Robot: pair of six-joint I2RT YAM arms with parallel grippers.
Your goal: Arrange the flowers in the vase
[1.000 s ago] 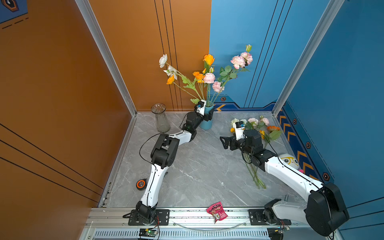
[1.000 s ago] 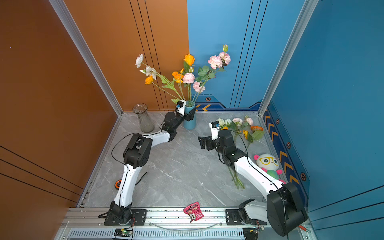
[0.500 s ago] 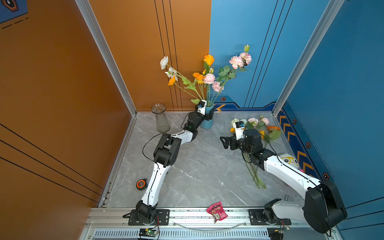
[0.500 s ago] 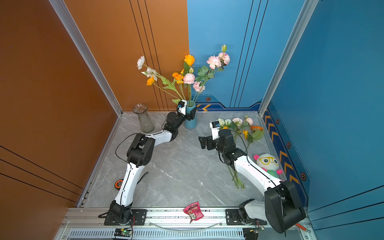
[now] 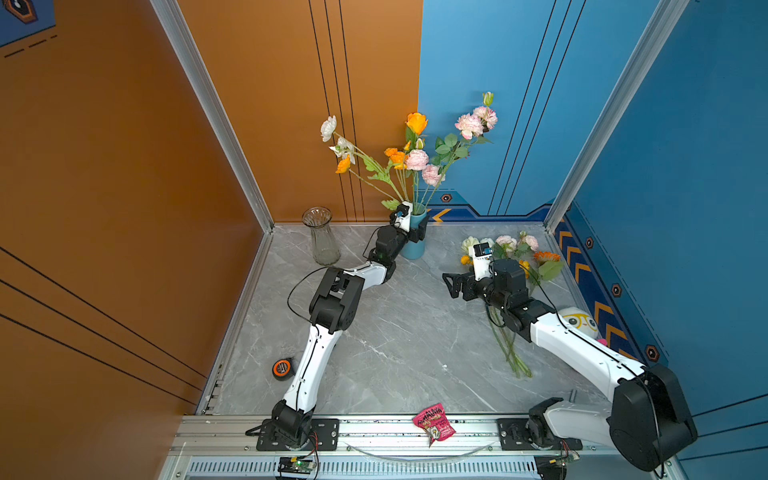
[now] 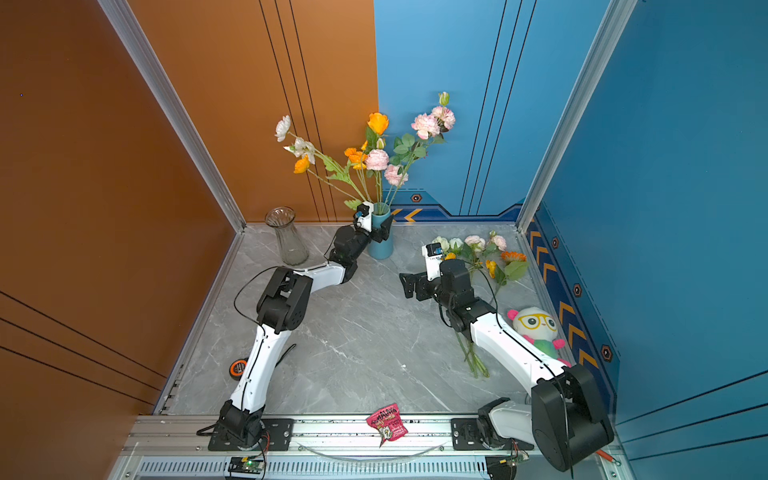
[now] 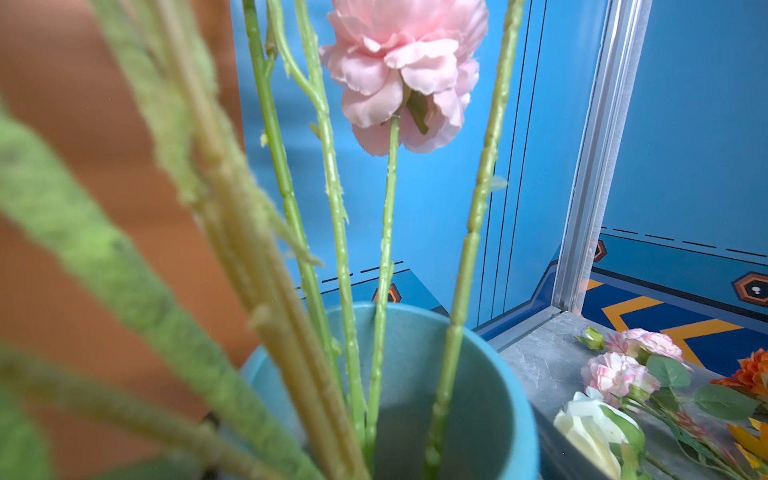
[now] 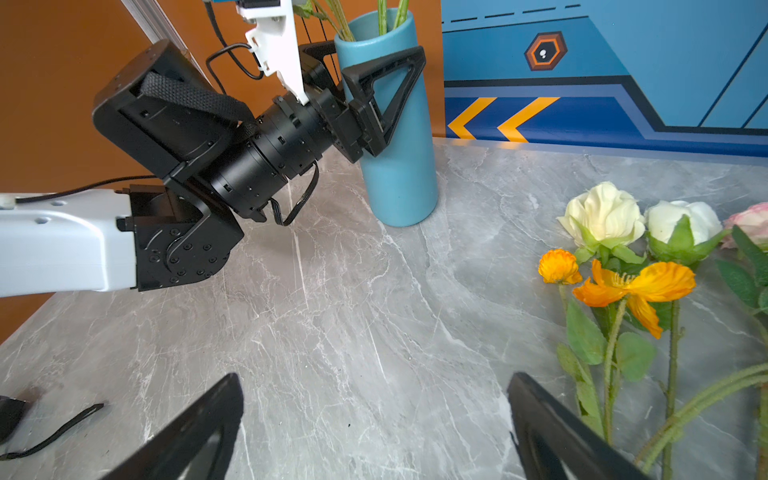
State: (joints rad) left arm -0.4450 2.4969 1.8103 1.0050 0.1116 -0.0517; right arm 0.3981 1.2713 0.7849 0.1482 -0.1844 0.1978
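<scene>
Clasping blue vase (image 8: 399, 183) in left hand (image 8: 372, 56), right hand (image 8: 376, 380) spread

Smeared to green blur in the left wrist view: nearest stems (image 7: 104, 257); cropped at its edges, pink bloom (image 7: 399, 70) and blue vase (image 7: 415, 345). Behind that vase, far finger of the left gripper (image 8: 382, 54). Cut off by the right wrist view's edge, right gripper (image 8: 376, 382) fingers. Under the right arm, parts of loose flowers (image 5: 515, 361) and plush toy (image 5: 579, 322).

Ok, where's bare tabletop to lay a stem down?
Widest bare patch: the marble tabletop between the left arm and right arm, from the blue vase forward to the front rail. Crowded: the right side, with loose flowers and plush toy.
</scene>
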